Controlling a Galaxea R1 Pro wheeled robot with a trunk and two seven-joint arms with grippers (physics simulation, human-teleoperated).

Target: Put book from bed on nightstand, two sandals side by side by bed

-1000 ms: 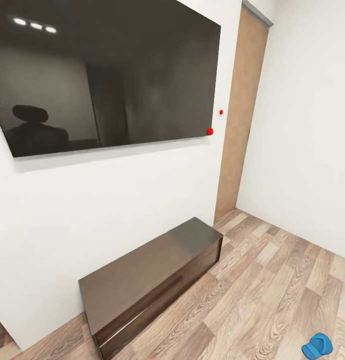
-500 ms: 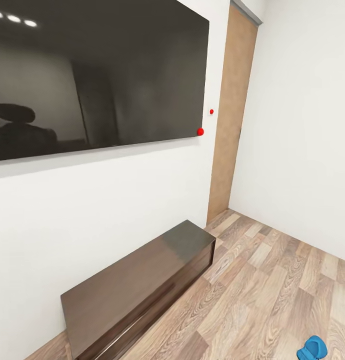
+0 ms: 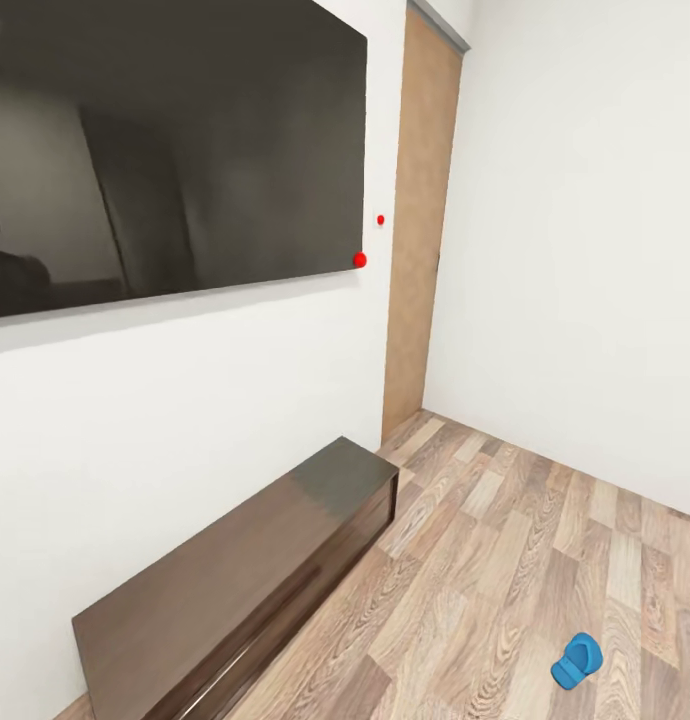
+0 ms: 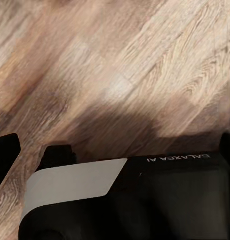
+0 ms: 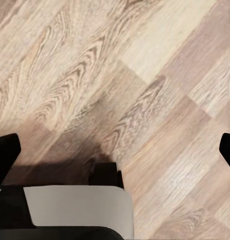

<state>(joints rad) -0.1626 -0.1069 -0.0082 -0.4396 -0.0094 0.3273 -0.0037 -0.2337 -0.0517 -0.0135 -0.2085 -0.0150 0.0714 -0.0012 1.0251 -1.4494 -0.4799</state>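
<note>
The white wall (image 3: 185, 420) is seen first, with the big black screen (image 3: 165, 150) hung on it. The wood-plank floor (image 3: 505, 560) is spread out below. A long low dark cabinet (image 3: 235, 570) is set against the wall, and a brown door (image 3: 417, 220) is seen in the corner.

One blue sandal (image 3: 577, 660) is seen lying alone on the floor, well apart from the cabinet. It is judged that nothing of the task is done yet. The sandal is yet to be picked up, and the book is yet to be moved.

In both wrist views, dark finger tips are seen at the far edges, so both grippers are probably held apart and empty.
</note>
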